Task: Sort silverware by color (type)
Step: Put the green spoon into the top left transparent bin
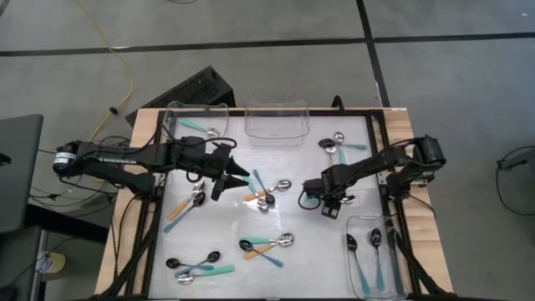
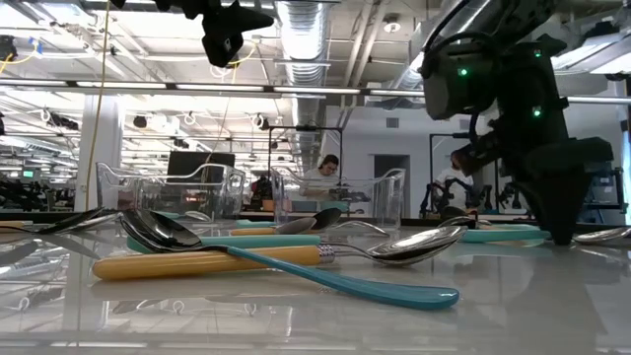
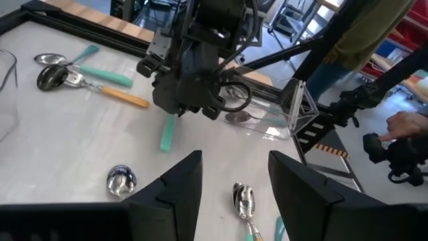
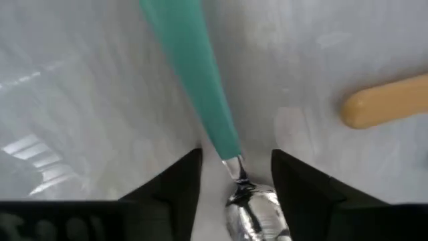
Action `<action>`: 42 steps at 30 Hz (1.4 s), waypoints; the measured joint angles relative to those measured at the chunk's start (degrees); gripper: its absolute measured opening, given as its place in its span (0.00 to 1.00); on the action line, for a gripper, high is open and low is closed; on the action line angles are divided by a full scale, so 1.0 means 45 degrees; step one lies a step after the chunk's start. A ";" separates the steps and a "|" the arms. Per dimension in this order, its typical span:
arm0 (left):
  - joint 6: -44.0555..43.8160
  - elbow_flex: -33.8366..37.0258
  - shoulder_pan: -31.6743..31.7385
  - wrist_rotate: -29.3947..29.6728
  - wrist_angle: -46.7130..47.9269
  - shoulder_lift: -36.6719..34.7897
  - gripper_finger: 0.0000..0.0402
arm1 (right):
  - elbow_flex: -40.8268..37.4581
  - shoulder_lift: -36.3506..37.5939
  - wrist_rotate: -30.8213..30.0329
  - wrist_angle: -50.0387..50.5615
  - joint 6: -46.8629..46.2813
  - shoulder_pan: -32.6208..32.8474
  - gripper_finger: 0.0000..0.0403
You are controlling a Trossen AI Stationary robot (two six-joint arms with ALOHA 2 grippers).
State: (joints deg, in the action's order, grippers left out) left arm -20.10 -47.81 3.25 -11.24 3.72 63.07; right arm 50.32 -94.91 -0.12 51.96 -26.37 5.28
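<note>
— Right gripper point(image 4: 234, 177): where was it?
— Low over the table point(image 1: 276, 155), jaws apart astride a teal spoon point(image 4: 200, 87), not gripping.
— Left gripper point(image 3: 234, 187)?
— Open, empty, just beyond.

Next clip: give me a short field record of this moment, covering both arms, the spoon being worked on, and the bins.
right gripper: low over the table, jaws open, straddling a teal-handled silver spoon; not yet closed on it
left gripper: waits mid-table, jaws open, empty
right clear plastic bin: holds black-bowled teal-handled spoons
back left bin: one teal spoon
back middle bin: empty
loose spoons: scattered, teal and orange handles
</note>
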 joint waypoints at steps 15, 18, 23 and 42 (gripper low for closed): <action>-0.0136 0.0005 0.0000 -0.0563 0.1365 -0.0278 0.39 | 0.1012 0.2753 0.0679 -0.0820 -0.0666 0.0192 0.11; -0.0125 0.0005 -0.0080 -0.0157 0.0677 -0.0080 0.39 | 0.1496 0.3373 0.0781 -0.2209 -0.0666 0.0223 0.11; 0.2510 -0.0058 -0.0534 0.0030 -0.0954 0.0911 0.39 | 0.1922 0.3494 0.1617 -0.5172 -0.0850 0.0134 0.11; 1.4577 -0.4068 -0.1960 0.4983 0.2473 0.5858 0.46 | 0.1907 0.2161 0.4827 -0.6430 -0.3515 -0.1166 0.11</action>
State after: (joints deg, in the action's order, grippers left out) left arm 45.50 -66.12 -5.57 11.18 14.85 89.43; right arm 58.90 -85.19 21.61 23.02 -42.18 0.03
